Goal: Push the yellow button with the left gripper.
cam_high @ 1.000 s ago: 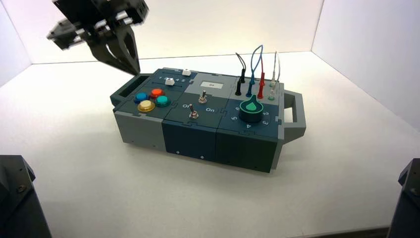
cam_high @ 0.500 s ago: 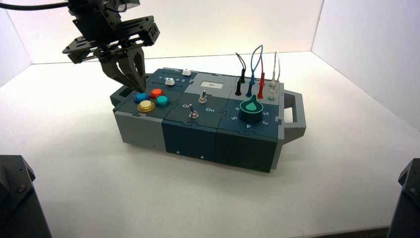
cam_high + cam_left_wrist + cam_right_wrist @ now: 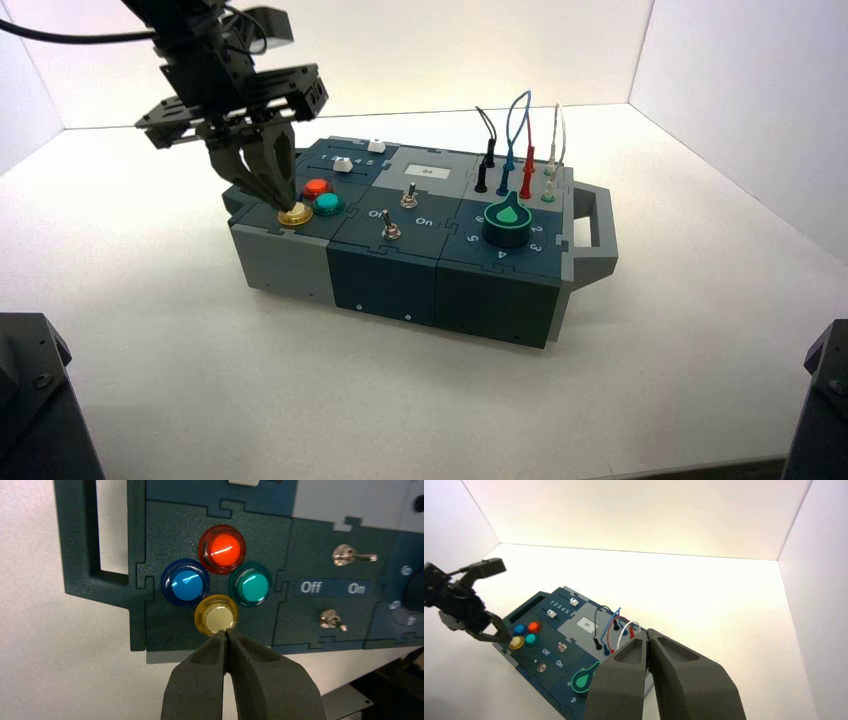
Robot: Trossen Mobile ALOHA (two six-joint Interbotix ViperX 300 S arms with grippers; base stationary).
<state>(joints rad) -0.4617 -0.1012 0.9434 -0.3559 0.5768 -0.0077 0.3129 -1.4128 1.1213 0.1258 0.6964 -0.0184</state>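
The yellow button (image 3: 295,215) sits at the front of a cluster of four on the box's left end, with the blue button (image 3: 185,582), orange-red button (image 3: 316,186) and teal-green button (image 3: 327,203) around it. My left gripper (image 3: 283,203) is shut, its closed tips down on the yellow button's near edge. In the left wrist view the tips (image 3: 226,633) meet at the rim of the yellow button (image 3: 215,615). My right gripper (image 3: 647,634) is shut and empty, held high away from the box; it stays out of the high view.
The box (image 3: 400,270) carries two toggle switches (image 3: 392,231) marked Off and On, a green knob (image 3: 508,221), plugged wires (image 3: 520,150) and white sliders (image 3: 342,164). A handle (image 3: 598,230) sticks out at its right end. White walls enclose the table.
My left gripper came down and forward from above the box's far left corner, over the blue button, onto the yellow button. The box has not moved.
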